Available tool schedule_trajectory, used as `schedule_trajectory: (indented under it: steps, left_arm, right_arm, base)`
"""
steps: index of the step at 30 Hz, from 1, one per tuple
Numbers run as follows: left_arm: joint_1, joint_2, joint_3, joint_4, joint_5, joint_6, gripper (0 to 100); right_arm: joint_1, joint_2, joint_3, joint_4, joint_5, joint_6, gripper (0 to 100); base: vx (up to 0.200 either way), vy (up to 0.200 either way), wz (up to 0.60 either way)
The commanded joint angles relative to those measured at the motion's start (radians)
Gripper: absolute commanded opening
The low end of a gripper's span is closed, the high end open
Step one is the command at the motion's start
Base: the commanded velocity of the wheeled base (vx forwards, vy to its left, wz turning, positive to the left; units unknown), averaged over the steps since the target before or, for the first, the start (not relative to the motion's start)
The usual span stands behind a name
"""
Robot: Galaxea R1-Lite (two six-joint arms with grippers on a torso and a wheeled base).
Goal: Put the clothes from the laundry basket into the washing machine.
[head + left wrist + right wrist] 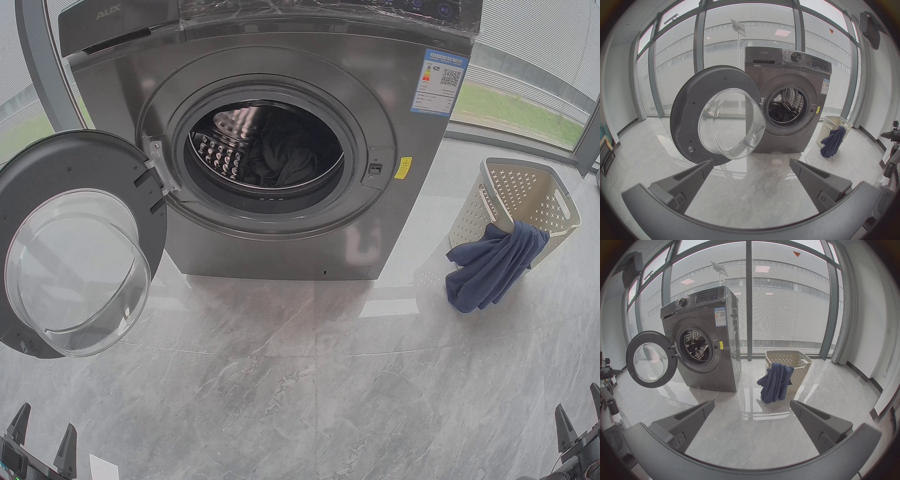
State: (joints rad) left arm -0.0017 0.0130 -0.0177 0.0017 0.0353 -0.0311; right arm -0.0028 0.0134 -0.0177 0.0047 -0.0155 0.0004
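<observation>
**Head view.** At the far edge of the floor [312,387], before the window, the washing machine [387,106] is stood with its door [75,181] hung wide open to the left, so that the drum mouth is left unobstructed. A dark garment [281,153] is already lodged inside. Toward the far right corner the laundry basket [531,187] is set just beside the machine. A blue cloth [490,269] is draped over its rim and down its outer wall, where it is readily taken. Left jaws and right jaws are seen at the near edge, both spread and holding nothing.

**Left wrist view.** Bare floor is shown between the spread left jaws and the machine. The open door's rim is judged the edge to be avoided.

**Right wrist view.** An open stretch of floor is offered between the spread right jaws and the blue cloth, which are well apart.
</observation>
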Motion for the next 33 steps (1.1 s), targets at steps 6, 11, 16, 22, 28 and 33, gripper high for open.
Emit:
schedule_trajectory:
  steps: [6,11,16,22,28,33]
  left_arm:
    - [0.000,-0.011,0.018,0.000,0.003,-0.003,100]
    - [0.000,-0.011,0.018,0.000,0.001,0.002,100]
    - [0.000,-0.011,0.018,0.000,0.001,0.000,100]
    - [0.000,-0.011,0.018,-0.002,-0.002,0.002,100]
    - [0.000,-0.011,0.018,0.000,0.003,0.014,100]
    - [0.000,-0.011,0.018,0.000,0.001,0.014,100]
  right_arm:
    - [0.000,-0.013,0.016,0.000,0.000,0.001,100]
    - [0.000,-0.012,0.016,0.000,0.000,0.000,100]
    - [0.000,-0.013,0.016,0.000,0.000,0.000,100]
    - [0.000,-0.013,0.016,0.001,0.000,0.000,100]
    - [0.000,-0.013,0.016,0.000,0.000,0.000,100]
    - [0.000,-0.013,0.016,0.000,0.000,0.000,100]
  base:
    - [0.000,-0.200,0.00]
    - [0.000,-0.160,0.00]
    - [0.000,0.000,0.00]
    - [0.000,0.000,0.00]
    - [0.000,-0.200,0.00]
    - [0.000,-0.200,0.00]
